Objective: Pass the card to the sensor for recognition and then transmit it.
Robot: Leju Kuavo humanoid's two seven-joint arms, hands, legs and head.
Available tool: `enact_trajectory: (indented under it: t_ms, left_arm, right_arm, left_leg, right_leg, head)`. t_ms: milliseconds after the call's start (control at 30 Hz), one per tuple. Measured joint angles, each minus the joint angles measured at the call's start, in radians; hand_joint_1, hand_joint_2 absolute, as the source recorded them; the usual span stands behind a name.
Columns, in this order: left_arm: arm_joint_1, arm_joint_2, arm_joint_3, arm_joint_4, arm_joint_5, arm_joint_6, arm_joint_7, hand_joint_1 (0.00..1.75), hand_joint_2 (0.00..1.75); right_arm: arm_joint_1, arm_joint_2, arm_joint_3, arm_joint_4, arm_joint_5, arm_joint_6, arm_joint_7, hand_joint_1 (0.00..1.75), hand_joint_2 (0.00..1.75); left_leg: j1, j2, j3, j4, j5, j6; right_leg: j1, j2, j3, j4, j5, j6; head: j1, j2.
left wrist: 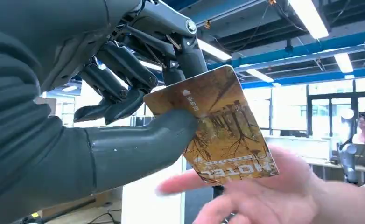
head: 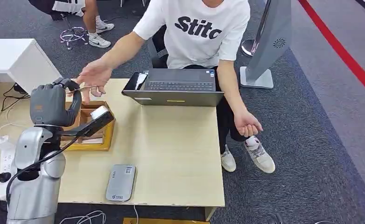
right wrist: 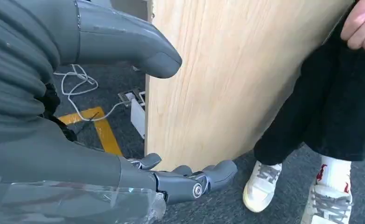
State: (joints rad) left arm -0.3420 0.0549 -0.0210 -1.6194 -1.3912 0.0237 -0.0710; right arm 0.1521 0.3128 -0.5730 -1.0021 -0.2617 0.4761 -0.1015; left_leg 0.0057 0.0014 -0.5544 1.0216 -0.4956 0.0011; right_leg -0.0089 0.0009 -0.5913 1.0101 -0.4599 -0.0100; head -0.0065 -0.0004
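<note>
The left hand (left wrist: 124,112) pinches a hotel key card (left wrist: 222,126) between thumb and fingers, raised over the table's (head: 171,140) far left corner so its free end meets the person's open palm (left wrist: 264,196), seemingly for handover; the card is golden-brown, printed with trees and "HOTEL"; the right hand (right wrist: 138,116) hangs beside the table edge, fingers apart, holding nothing.

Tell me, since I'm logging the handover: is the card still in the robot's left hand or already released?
Still held: the left hand pinches the card between thumb and fingers, while the person's open hand waits just beneath it.
</note>
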Motion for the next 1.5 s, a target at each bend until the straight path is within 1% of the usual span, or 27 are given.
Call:
enact_trajectory:
  t_ms: [233, 267, 433, 500, 567, 733, 767, 833, 867, 900, 1000, 1067, 1100, 1133, 1167, 1200, 1267, 1333, 1367, 1400, 1433, 1467, 1500]
  left_arm:
    - [0.001, -0.001, 0.021, 0.0, 0.002, 0.0, 0.0, 1.75, 1.75]
    - [0.002, -0.002, 0.023, 0.0, 0.003, 0.0, 0.0, 0.0, 1.75]
    - [0.003, -0.002, 0.041, 0.0, 0.013, 0.008, 0.0, 0.0, 1.75]
    - [0.01, -0.006, 0.047, -0.006, 0.032, 0.016, -0.008, 0.0, 1.75]
    - [0.033, -0.012, 0.056, -0.032, 0.058, 0.031, -0.024, 0.0, 1.75]
    - [0.096, -0.045, 0.085, -0.129, 0.177, 0.052, -0.076, 0.0, 1.75]
    - [0.118, -0.064, 0.096, -0.169, 0.228, 0.056, -0.093, 0.0, 1.75]
    - [0.159, -0.098, 0.117, -0.244, 0.312, 0.063, -0.119, 0.0, 1.75]
    - [0.183, -0.114, 0.129, -0.28, 0.344, 0.063, -0.128, 1.75, 1.75]
    - [0.204, -0.126, 0.143, -0.321, 0.387, 0.063, -0.141, 1.75, 1.75]
    - [0.294, -0.166, 0.179, -0.424, 0.53, 0.076, -0.204, 1.75, 1.75]
    - [0.358, -0.193, 0.213, -0.486, 0.611, 0.077, -0.243, 1.75, 1.75]
    - [0.396, -0.207, 0.234, -0.521, 0.652, 0.074, -0.265, 1.75, 1.75]
    - [0.412, -0.218, 0.267, -0.554, 0.696, 0.071, -0.283, 1.75, 1.75]
    - [0.422, -0.23, 0.284, -0.566, 0.715, 0.07, -0.289, 1.75, 1.75]
    - [0.453, -0.248, 0.313, -0.59, 0.745, 0.063, -0.3, 1.75, 1.75]
    - [0.517, -0.29, 0.391, -0.647, 0.82, 0.048, -0.314, 1.75, 1.75]
    - [0.553, -0.327, 0.487, -0.665, 0.949, 0.039, -0.275, 1.75, 1.75]
    - [0.58, -0.336, 0.535, -0.665, 1.019, 0.048, -0.248, 1.75, 1.75]
    - [0.606, -0.343, 0.573, -0.665, 1.065, 0.057, -0.23, 1.75, 1.75]
    - [0.628, -0.352, 0.615, -0.66, 1.109, 0.072, -0.201, 1.75, 1.75]
    - [0.642, -0.359, 0.637, -0.654, 1.134, 0.085, -0.183, 1.75, 1.75]
    - [0.657, -0.367, 0.674, -0.628, 1.179, 0.118, -0.152, 1.75, 1.75]
  right_arm:
    - [0.0, 0.0, -0.001, 0.004, 0.004, 0.005, -0.001, 0.0, 1.75]
    - [0.0, 0.0, -0.001, 0.004, 0.004, 0.005, -0.001, 0.0, 1.75]
    - [0.0, 0.0, -0.002, 0.005, 0.003, 0.005, -0.005, 0.0, 1.75]
    - [0.001, 0.0, -0.002, 0.005, -0.01, 0.005, -0.007, 0.0, 1.75]
    - [0.011, 0.0, 0.001, 0.002, -0.036, 0.002, -0.008, 0.0, 1.75]
    - [0.043, 0.005, 0.021, -0.016, -0.086, -0.019, -0.008, 0.0, 1.75]
    - [0.054, 0.006, 0.029, -0.026, -0.103, -0.029, -0.009, 0.0, 1.75]
    - [0.077, 0.01, 0.045, -0.047, -0.138, -0.055, -0.01, 0.0, 1.75]
    - [0.087, 0.012, 0.051, -0.056, -0.149, -0.058, -0.01, 0.0, 1.75]
    - [0.095, 0.014, 0.055, -0.063, -0.167, -0.062, -0.009, 1.75, 1.75]
    - [0.133, 0.021, 0.075, -0.091, -0.302, -0.082, 0.015, 1.75, 1.75]
    - [0.165, 0.025, 0.092, -0.116, -0.394, -0.109, 0.032, 1.75, 1.75]
    - [0.182, 0.025, 0.105, -0.132, -0.433, -0.118, 0.039, 1.75, 1.75]
    - [0.192, 0.026, 0.116, -0.149, -0.47, -0.136, 0.041, 1.75, 1.75]
    - [0.2, 0.026, 0.119, -0.155, -0.48, -0.144, 0.042, 1.75, 1.75]
    - [0.215, 0.026, 0.128, -0.178, -0.501, -0.162, 0.038, 1.75, 1.75]
    - [0.244, 0.026, 0.157, -0.223, -0.538, -0.215, 0.014, 1.75, 1.75]
    - [0.269, 0.026, 0.185, -0.268, -0.568, -0.269, -0.01, 1.75, 1.75]
    - [0.277, 0.026, 0.197, -0.291, -0.578, -0.288, -0.018, 1.75, 1.75]
    - [0.284, 0.026, 0.206, -0.308, -0.586, -0.299, -0.022, 1.75, 1.75]
    - [0.29, 0.026, 0.214, -0.324, -0.591, -0.309, -0.027, 1.75, 1.75]
    - [0.295, 0.026, 0.22, -0.336, -0.595, -0.316, -0.029, 1.75, 1.75]
    - [0.297, 0.026, 0.225, -0.353, -0.596, -0.323, -0.032, 1.75, 1.75]
  left_leg:
    - [0.0, 0.0, 0.0, 0.0, 0.0, 0.0]
    - [0.0, 0.0, 0.0, 0.0, 0.0, 0.0]
    - [0.0, 0.0, 0.0, 0.0, 0.0, 0.0]
    - [0.0, 0.0, 0.0, 0.0, 0.0, 0.0]
    - [0.0, 0.0, 0.0, 0.0, 0.0, 0.0]
    - [0.0, 0.0, -0.001, 0.0, -0.001, 0.0]
    - [0.0, 0.0, -0.001, 0.0, -0.001, 0.0]
    - [0.0, 0.0, -0.002, 0.0, -0.001, 0.0]
    - [0.0, 0.0, -0.002, 0.0, -0.001, 0.001]
    - [0.0, 0.0, -0.002, 0.0, -0.002, 0.0]
    - [0.0, 0.0, -0.002, 0.0, -0.004, 0.0]
    - [0.0, 0.0, -0.002, -0.001, -0.004, 0.0]
    - [0.0, 0.0, -0.001, -0.001, -0.005, 0.0]
    - [0.0, 0.0, -0.002, -0.001, -0.005, 0.0]
    - [0.0, 0.0, -0.002, -0.001, -0.005, 0.0]
    - [0.001, 0.0, -0.002, -0.001, -0.006, 0.0]
    - [0.0, 0.001, 0.0, -0.001, -0.007, -0.002]
    - [0.0, 0.001, 0.0, -0.001, -0.007, -0.002]
    - [0.0, 0.001, 0.0, -0.001, -0.008, -0.002]
    - [0.0, 0.001, 0.001, -0.001, -0.009, -0.002]
    - [0.0, 0.002, 0.001, -0.001, -0.009, -0.002]
    - [0.0, 0.001, 0.001, -0.001, -0.009, -0.002]
    - [0.0, 0.001, 0.001, -0.001, -0.009, -0.002]
  right_leg:
    - [0.0, 0.0, 0.0, 0.0, 0.0, 0.0]
    - [0.0, 0.0, 0.0, 0.0, 0.0, 0.0]
    - [0.0, 0.0, 0.0, 0.0, 0.0, 0.0]
    - [0.0, 0.0, 0.0, 0.0, 0.0, 0.0]
    - [0.0, 0.0, 0.0, 0.0, 0.0, 0.0]
    - [0.0, 0.0, 0.0, 0.0, 0.0, 0.0]
    - [0.0, 0.0, 0.0, 0.0, -0.001, 0.0]
    - [0.0, 0.0, 0.0, 0.0, -0.001, 0.0]
    - [0.0, 0.0, -0.001, 0.0, -0.001, 0.0]
    - [0.0, 0.0, -0.001, 0.0, -0.001, 0.001]
    - [0.0, 0.0, 0.0, 0.0, -0.003, 0.002]
    - [0.0, -0.001, 0.0, 0.0, -0.004, 0.0]
    - [0.0, 0.0, 0.0, 0.0, -0.005, 0.0]
    - [0.0, 0.0, 0.0, 0.0, -0.005, 0.0]
    - [0.0, -0.001, 0.0, 0.0, -0.005, 0.0]
    - [0.0, -0.001, 0.001, 0.0, -0.006, 0.0]
    - [0.0, 0.001, 0.001, 0.0, -0.006, 0.0]
    - [0.0, 0.001, 0.001, 0.0, -0.007, 0.001]
    - [0.0, 0.001, 0.001, 0.0, -0.008, 0.001]
    - [0.0, 0.002, 0.001, 0.0, -0.008, 0.001]
    - [0.0, 0.002, 0.001, 0.0, -0.008, 0.001]
    - [0.0, 0.002, 0.001, 0.0, -0.008, 0.001]
    - [0.0, 0.001, 0.001, 0.0, -0.009, 0.001]
  head:
    - [0.0, 0.0]
    - [0.0, 0.0]
    - [0.0, 0.0]
    - [0.0, 0.0]
    - [0.0, 0.0]
    - [0.0, 0.0]
    - [-0.001, 0.0]
    - [0.001, 0.0]
    - [0.001, 0.0]
    - [0.001, 0.0]
    - [0.001, 0.0]
    - [0.002, 0.0]
    - [0.0, 0.0]
    - [-0.002, 0.0]
    - [-0.001, 0.0]
    - [0.001, 0.0]
    - [-0.002, 0.0]
    - [0.001, 0.0]
    - [0.001, 0.0]
    - [0.0, 0.0]
    - [-0.001, 0.0]
    - [0.0, 0.0]
    - [0.0, 0.0]
